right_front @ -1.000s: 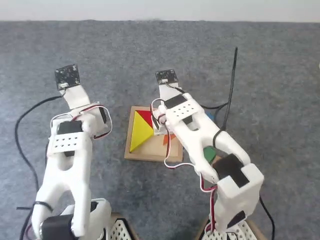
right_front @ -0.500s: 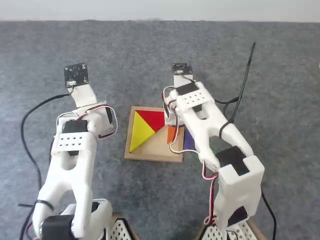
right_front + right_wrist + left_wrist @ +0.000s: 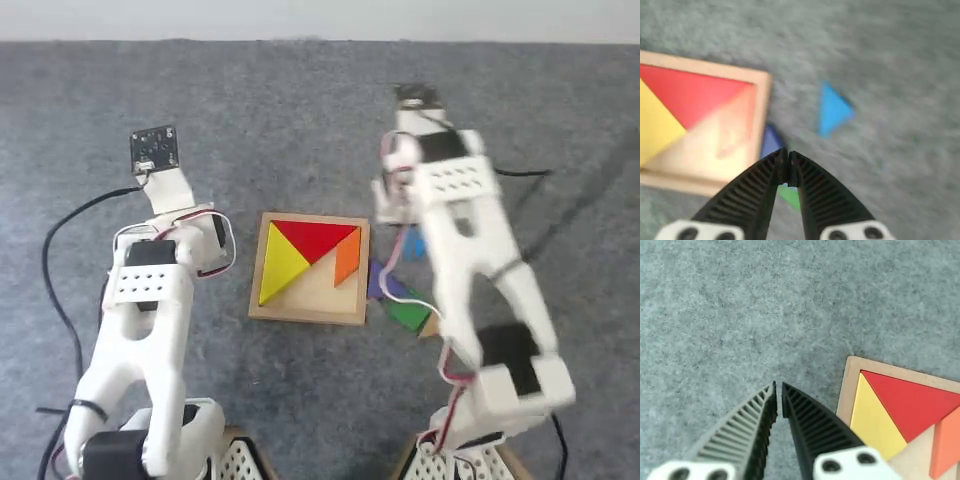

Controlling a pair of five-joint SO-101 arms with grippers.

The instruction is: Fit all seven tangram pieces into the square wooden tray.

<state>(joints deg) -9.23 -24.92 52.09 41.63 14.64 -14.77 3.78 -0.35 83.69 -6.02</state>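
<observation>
"High view: pieces where?"
"Red (image 3: 315,238), yellow (image 3: 280,265), orange (image 3: 347,265) in tray (image 3: 305,316); blue (image 3: 832,110), purple (image 3: 385,285), green (image 3: 408,312) just beside it. Left tool (image 3: 778,385) clenched, empty, off one tray side; right tool (image 3: 788,151) likewise, opposite side."

You have the square wooden tray (image 3: 305,313) mid-table, holding a red triangle (image 3: 315,240), a yellow triangle (image 3: 281,266) and an orange piece (image 3: 347,262). At its 3 o'clock, a purple piece (image 3: 383,284), a green piece (image 3: 410,312) and a blue piece (image 3: 406,245) lie beside your right arm (image 3: 470,240). Your left arm (image 3: 145,300) stands at 9 o'clock.
</observation>
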